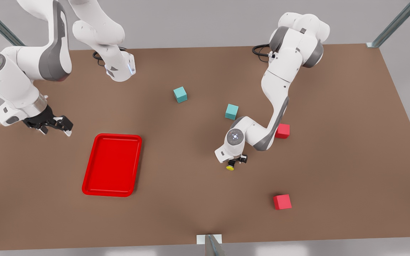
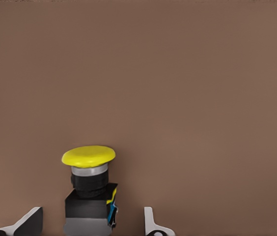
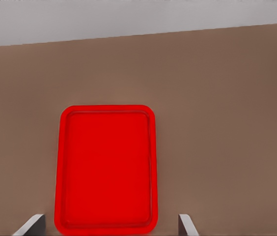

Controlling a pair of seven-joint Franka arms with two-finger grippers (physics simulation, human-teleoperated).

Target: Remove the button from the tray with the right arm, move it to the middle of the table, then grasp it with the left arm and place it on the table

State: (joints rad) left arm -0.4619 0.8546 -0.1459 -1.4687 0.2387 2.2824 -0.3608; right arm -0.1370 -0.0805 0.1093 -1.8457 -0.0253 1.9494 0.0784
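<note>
Left gripper [image 1: 236, 163] low, open around button [image 1: 230, 167]

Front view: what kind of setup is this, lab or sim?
Most likely a simulated tabletop manipulation bench: a flat matte brown table bare of clutter, two white jointed arms over it, and plain props, namely a shallow bright red tray, teal and red cubes, and a tiny yellow-capped push-button.

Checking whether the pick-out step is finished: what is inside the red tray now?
Nothing lies inside the tray: its red floor is bare in the front and right wrist views. The button is at the left gripper, out on the table.
</note>
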